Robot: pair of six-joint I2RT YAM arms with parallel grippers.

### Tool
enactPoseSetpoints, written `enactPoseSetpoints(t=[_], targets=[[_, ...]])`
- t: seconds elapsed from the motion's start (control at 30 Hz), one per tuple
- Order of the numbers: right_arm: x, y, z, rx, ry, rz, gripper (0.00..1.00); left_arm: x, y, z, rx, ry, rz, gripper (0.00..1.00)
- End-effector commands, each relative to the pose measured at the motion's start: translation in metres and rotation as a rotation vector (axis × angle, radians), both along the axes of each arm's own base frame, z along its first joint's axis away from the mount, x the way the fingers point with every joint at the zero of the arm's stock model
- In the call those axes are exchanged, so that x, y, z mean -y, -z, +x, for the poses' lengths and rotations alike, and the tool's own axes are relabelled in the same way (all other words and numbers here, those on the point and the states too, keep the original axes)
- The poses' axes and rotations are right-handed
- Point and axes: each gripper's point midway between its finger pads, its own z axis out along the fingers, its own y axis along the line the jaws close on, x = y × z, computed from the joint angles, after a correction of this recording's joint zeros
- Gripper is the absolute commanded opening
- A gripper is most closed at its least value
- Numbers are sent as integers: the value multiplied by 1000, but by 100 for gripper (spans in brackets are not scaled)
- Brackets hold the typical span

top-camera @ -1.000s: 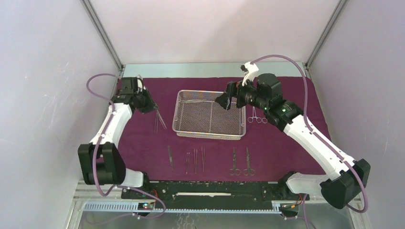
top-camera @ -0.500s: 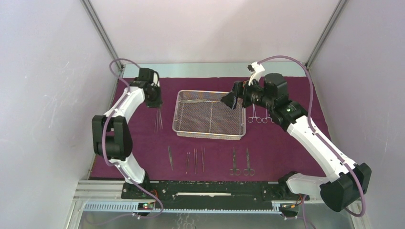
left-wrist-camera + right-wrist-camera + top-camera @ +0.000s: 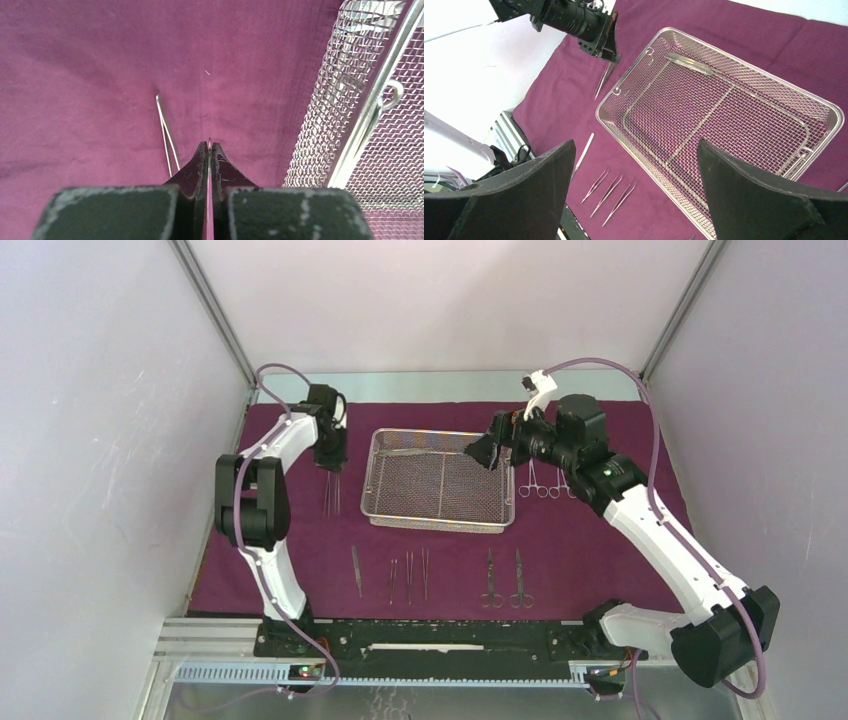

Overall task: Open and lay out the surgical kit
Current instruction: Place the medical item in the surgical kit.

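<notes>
Landmark: the wire-mesh tray [image 3: 440,523], sitting mid-way on the maroon cloth [image 3: 600,540]. Just left of the tray the left gripper [image 3: 331,468] has its fingers [image 3: 197,170] pressed flat together with a sliver of steel at their tips. We judge they pinch the tweezers [image 3: 331,496] hanging below them toward the cloth, though the wrist view leaves the contact unclear. Over the tray's far right corner the right gripper [image 3: 482,453] stands spread wide, holding nothing. One slim instrument [image 3: 689,61] lies inside the tray against its far wall. Ring-handled clamps [image 3: 540,483] lie just right of the tray. On the side nearer the arm bases we see a row of slim pieces [image 3: 409,575] and two scissors [image 3: 505,580]. Handling, as we judge it: the steel is light, stiff, polished and slippery, and the tweezers are springy. Pinch them across the flat mid-shank, and take the ringed ones near the pivot. The cloth is soft and may ruck. We find no brand, label or writing we can read.
</notes>
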Motion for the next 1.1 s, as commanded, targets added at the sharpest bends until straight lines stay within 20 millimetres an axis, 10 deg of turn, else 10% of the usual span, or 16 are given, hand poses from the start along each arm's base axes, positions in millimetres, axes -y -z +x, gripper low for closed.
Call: enactPoseSetpoints(t=[0.0,0.63,1.07], targets=[[3,-15,-2,43,-3,31,100,3,-4,15,20,15,20,0],[4,-15,-1,39,-3,35,100,-1,24,15,-70,11,61,10],[2,-12,0,30,-17,37,100,-3,8,24,-30,-11,72,30]])
